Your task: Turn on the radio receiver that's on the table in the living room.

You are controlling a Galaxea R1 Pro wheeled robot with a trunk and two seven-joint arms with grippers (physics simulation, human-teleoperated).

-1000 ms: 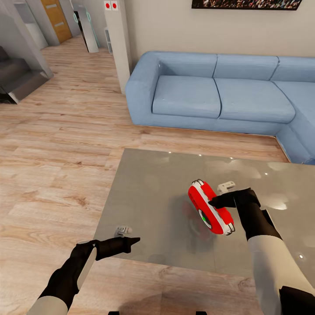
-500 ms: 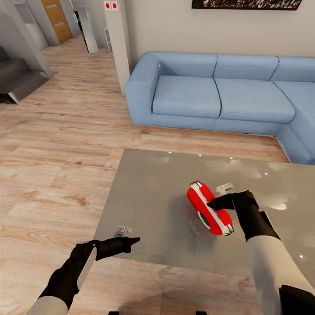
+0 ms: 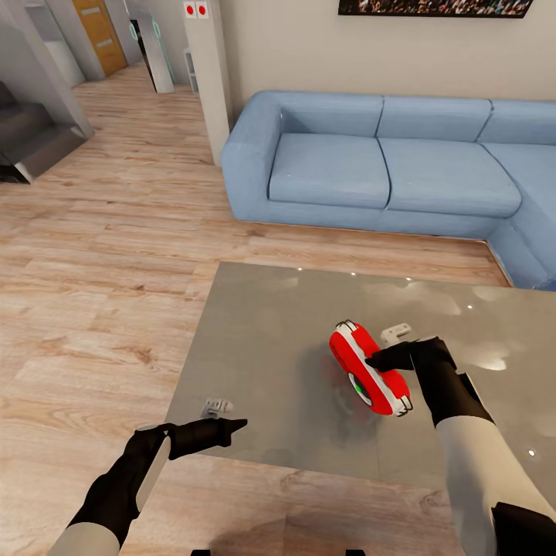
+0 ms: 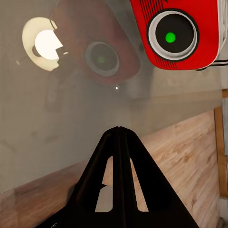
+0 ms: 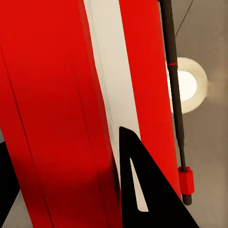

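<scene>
The radio receiver, bright red with a white band, is held tilted in the air above the glossy grey table. Its round dark dial has a green light at its centre. My right gripper holds the radio from the right. In the right wrist view one finger lies over the white band, the other sits at the far side, and the red body is between them. The thin wire handle runs alongside. My left gripper hovers shut at the table's near left edge, pointing at the radio.
A light-blue sofa stands behind the table, its corner section reaching down the right side. Light wood floor spreads to the left. A white pillar and grey stairs stand at the back left. The tabletop mirrors a ceiling lamp.
The radio and my right gripper have shifted together very slightly to the left and toward me. The left arm has not moved.
</scene>
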